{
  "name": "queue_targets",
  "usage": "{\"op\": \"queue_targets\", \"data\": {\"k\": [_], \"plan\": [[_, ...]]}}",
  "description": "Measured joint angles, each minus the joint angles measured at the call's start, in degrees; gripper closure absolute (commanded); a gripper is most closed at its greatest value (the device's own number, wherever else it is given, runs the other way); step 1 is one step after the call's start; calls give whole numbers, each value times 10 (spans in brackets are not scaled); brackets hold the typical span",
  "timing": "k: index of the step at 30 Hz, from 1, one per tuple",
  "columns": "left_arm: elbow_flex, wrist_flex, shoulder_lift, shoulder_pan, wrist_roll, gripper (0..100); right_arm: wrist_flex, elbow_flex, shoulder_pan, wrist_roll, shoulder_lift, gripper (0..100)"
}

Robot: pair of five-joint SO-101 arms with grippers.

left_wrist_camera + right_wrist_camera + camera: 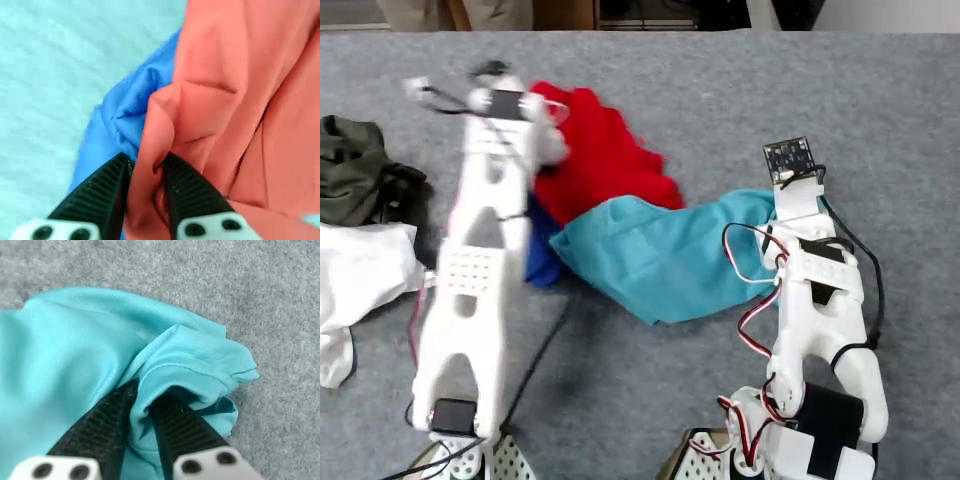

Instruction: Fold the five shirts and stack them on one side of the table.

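1. The teal shirt point(670, 258) lies mid-table with its long axis running from 8 to 2 o'clock. The right gripper point(145, 396) is clenched on a fold at the 2 o'clock end.
2. The red shirt point(602, 160) sits crumpled at the teal one's 11 o'clock, and the left gripper point(146, 161) pinches one of its folds.
3. The blue shirt point(542, 262) is mostly buried beneath both.

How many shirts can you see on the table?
5: a dark green shirt at the left edge, a white shirt beside it, a red shirt pinched by the left tool, a blue shirt partly under the red, a teal shirt pinched by the right tool. More could lie underneath.
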Motion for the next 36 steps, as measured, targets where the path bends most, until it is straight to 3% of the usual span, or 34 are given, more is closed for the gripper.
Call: {"op": "queue_targets", "data": {"k": [12, 19, 29, 34, 36], "plan": [[-75, 2, -215, -287, -17, 981, 0, 0, 0, 0, 4, 994], [-76, 2, -315, -417, -33, 979, 0, 0, 0, 0, 4, 994], [8, 2, -320, -440, -53, 975, 0, 0, 0, 0, 4, 994], [64, 2, -320, -440, -77, 784, 0, 0, 0, 0, 4, 991], [71, 2, -322, -438, -102, 772, 0, 0, -4, 0, 6, 991]]}}
